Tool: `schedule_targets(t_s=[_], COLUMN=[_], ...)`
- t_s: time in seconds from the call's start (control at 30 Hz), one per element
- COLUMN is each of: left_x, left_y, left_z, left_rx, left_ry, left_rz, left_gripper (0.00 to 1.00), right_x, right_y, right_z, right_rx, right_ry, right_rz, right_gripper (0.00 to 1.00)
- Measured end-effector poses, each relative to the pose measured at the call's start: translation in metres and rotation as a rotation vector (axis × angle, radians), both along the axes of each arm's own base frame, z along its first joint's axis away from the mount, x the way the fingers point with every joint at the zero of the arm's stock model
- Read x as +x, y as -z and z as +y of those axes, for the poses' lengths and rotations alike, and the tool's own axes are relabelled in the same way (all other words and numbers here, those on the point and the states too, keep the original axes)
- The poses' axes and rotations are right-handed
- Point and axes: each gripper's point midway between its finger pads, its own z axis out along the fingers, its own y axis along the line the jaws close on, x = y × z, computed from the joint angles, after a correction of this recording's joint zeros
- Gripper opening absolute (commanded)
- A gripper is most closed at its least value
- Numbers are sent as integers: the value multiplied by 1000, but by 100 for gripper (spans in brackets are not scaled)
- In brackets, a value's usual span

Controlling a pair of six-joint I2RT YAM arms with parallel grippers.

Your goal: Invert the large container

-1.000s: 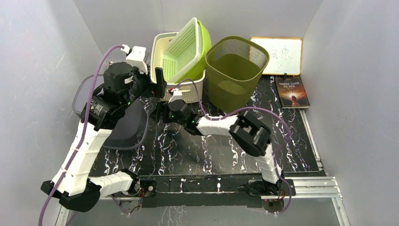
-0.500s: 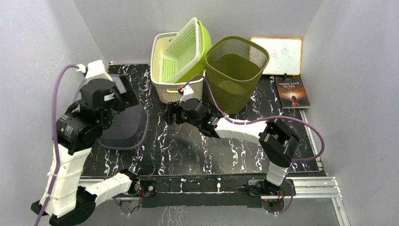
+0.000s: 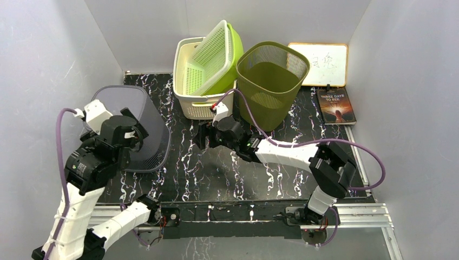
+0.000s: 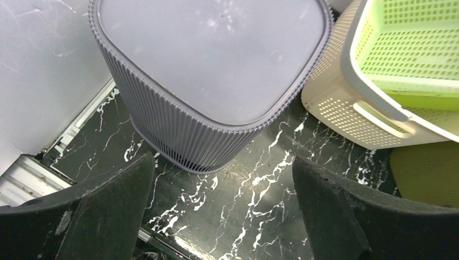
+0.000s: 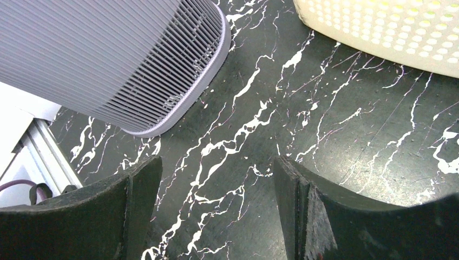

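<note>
One inverted grey container [image 5: 108, 54], rim [image 5: 187, 108] down (right wrist)

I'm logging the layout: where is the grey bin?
In the top view, the grey bin stands upside down at the left of the table, beside the cream basket.

A: Overhead?
B: Fixed, high at the near edge, looking down on the whole table [image 3: 216, 173].
A: Wrists?
B: Close, tilted down; both share the grey container [image 3: 154, 130] with overhead.
</note>
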Motion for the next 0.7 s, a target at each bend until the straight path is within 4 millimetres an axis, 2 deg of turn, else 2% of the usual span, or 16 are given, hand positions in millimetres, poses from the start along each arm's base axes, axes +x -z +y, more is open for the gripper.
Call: schedule_targets(t_s=[0.07, 0.1, 0.17, 0.23, 0.47, 0.6, 0.7], left_x=[0, 0, 0, 0, 24, 42, 56], left_y=[14, 21, 31, 35, 51, 66, 69], left_z=[-1, -1, -1, 0, -11, -17, -20], left_rx=[-2, 0, 2, 1, 30, 84, 129], left_ry=[5, 9, 13, 15, 43, 58, 61], left_rz=[3, 4, -3, -15, -53, -39, -38], left_gripper=[98, 98, 98, 98, 98, 98, 99], right_x=[-1, -1, -2, -4, -5, -5, -5], right_y=[-3, -5, -11, -15, -29, -29, -29], right_z=[-1, -1, -5, -11, -27, -30, -37], right_rx=[4, 6, 11, 12, 15, 6, -9], right_ry=[-2, -2, 0, 5, 40, 52, 66], right_rz=[-4, -7, -16, -29, -62, -62, -62], right_gripper=[77, 82, 86, 97, 98, 98, 98])
